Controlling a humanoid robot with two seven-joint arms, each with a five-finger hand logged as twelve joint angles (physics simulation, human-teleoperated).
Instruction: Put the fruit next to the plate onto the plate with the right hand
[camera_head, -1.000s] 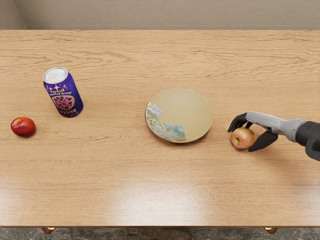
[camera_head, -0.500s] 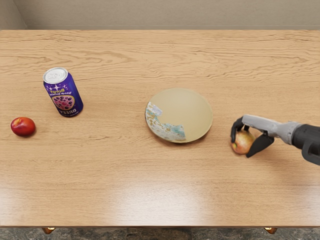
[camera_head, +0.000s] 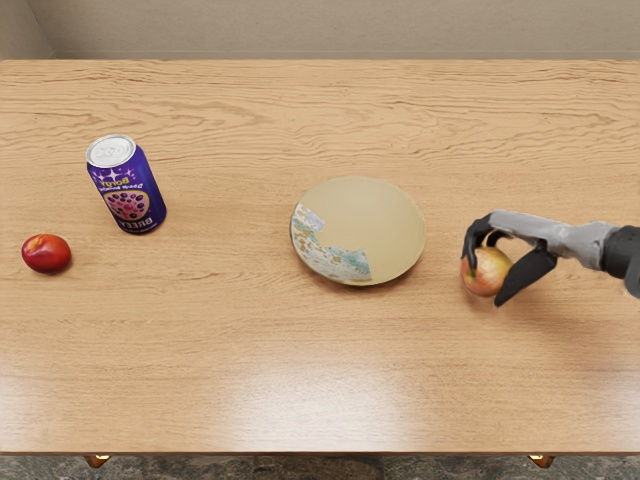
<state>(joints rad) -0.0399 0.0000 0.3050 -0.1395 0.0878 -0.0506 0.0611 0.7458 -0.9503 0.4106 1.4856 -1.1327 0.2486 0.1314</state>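
Your right hand, reaching in from the table's right edge, has its fingers clamped around the apple, which is off the plate, near its right side.

readable text | you find lettering only on the label of the purple can | pale letters above and below a round picture, they seem upside down | too small and blurred, so you cannot read any word, brand or number
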